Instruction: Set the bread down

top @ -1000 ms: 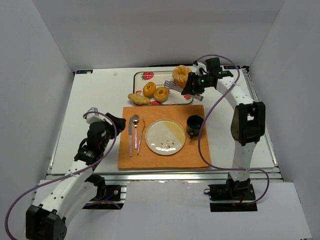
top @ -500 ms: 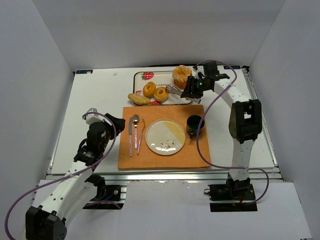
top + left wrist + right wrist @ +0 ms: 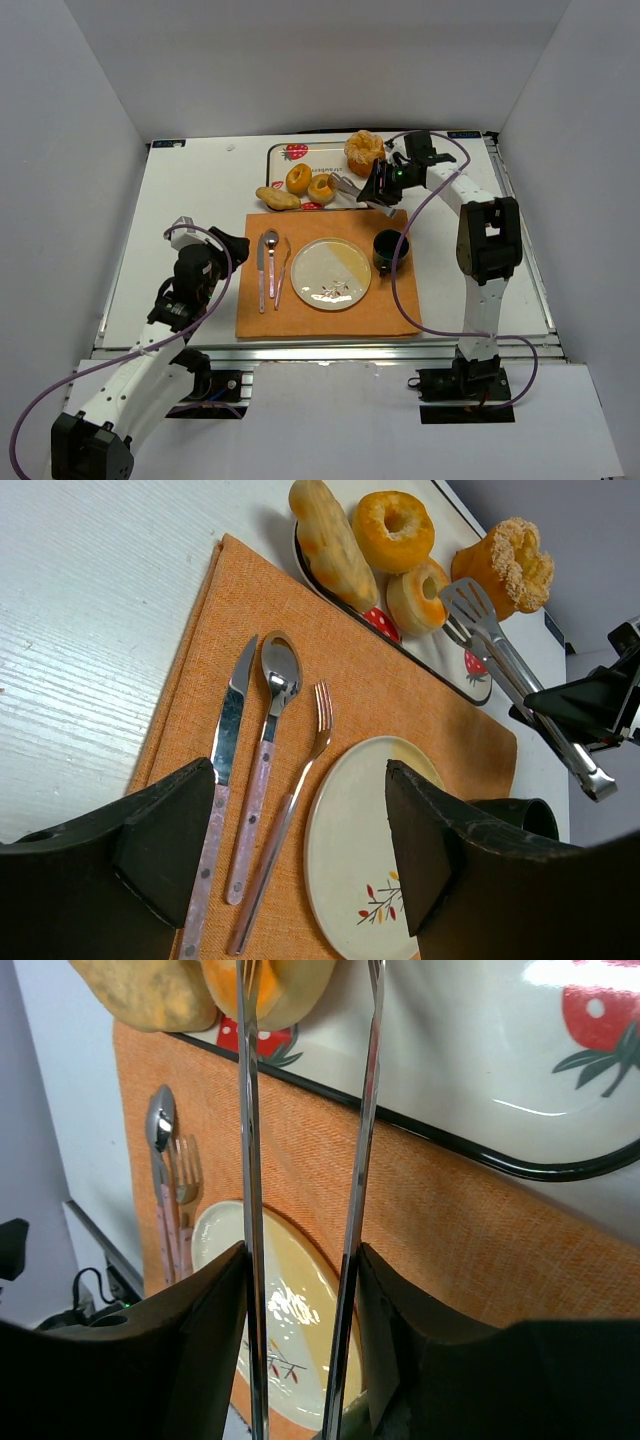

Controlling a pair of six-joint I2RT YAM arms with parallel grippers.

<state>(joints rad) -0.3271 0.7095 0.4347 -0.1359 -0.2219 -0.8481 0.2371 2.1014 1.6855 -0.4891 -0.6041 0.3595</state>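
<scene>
The right gripper [image 3: 384, 184] reaches over the near right part of the strawberry-print tray [image 3: 326, 158], at the far side of the table [image 3: 190, 200]. Its jaws are clamped on the two arms of a pair of metal tongs [image 3: 466, 598]. In the right wrist view both arms lie against the inner faces of the fingers [image 3: 205, 1310] and run on, a little apart, towards the tray.

The bread [image 3: 321, 187], a small golden ring bun, lies on the tray at its near edge, right of a second ring bun [image 3: 298, 178]. The slotted head of the tongs is just beside the bread on its right. In the wrist view one arm crosses in front of it, but the tips are cut off at the top of that picture, so I cannot tell whether they touch it.

A pale long roll [image 3: 277, 197] lies at the tray's near left corner and a larger ruffled orange bun [image 3: 363, 150] at its far right.

Nearer the arms lies an orange placemat [image 3: 390, 300]. On it, from left to right, are a knife [image 3: 261, 272], a spoon [image 3: 271, 262], a fork [image 3: 281, 275], a cream plate [image 3: 330, 273] and a dark cup [image 3: 389, 250].

The left gripper [image 3: 300, 780] hangs over the left edge of the placemat, its jaws wide apart with nothing between them.
</scene>
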